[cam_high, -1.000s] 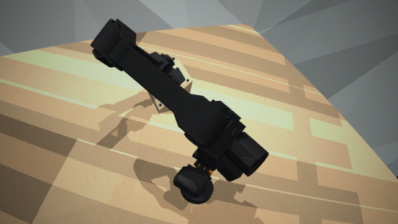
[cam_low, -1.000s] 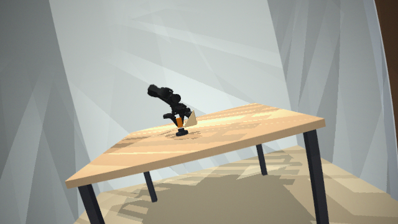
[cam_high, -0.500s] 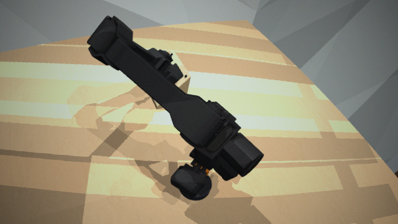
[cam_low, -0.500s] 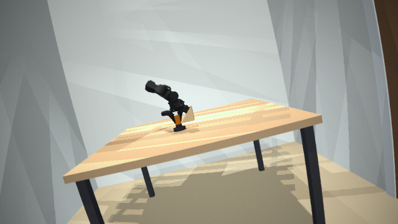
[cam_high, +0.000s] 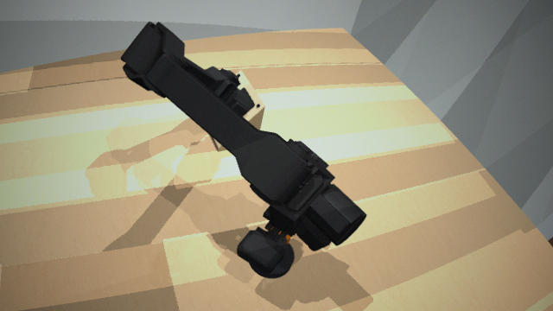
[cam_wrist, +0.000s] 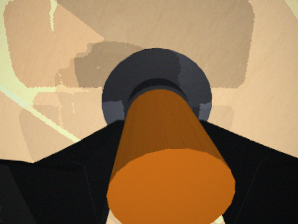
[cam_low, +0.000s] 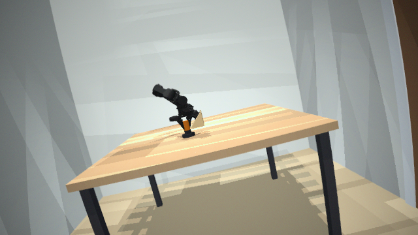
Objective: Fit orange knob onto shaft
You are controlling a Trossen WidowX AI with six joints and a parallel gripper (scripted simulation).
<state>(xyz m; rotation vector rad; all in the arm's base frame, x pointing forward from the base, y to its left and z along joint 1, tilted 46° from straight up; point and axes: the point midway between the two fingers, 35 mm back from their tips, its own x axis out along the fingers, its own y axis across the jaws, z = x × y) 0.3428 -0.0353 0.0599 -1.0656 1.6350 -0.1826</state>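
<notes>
The orange knob (cam_high: 289, 238) (cam_low: 186, 125) (cam_wrist: 171, 185) stands upright over the dark round pedestal (cam_high: 275, 273) (cam_low: 188, 134) (cam_wrist: 157, 62). Its lower end meets the pedestal's raised middle in the wrist view; whether it is fully down I cannot tell. My gripper (cam_low: 186, 127) (cam_wrist: 160, 127) is shut on the knob, with one black finger against each side. In the top view the fingers and arm hide most of the knob. The silver shaft, its flat side and the knob's hole are hidden.
A pale wooden block (cam_high: 257, 118) (cam_low: 199, 122) stands on the striped wooden table (cam_high: 86, 233) (cam_low: 261, 130) near the arm's base. The black arm reaches over the table from the block's side. The table's edges and legs show in the exterior view.
</notes>
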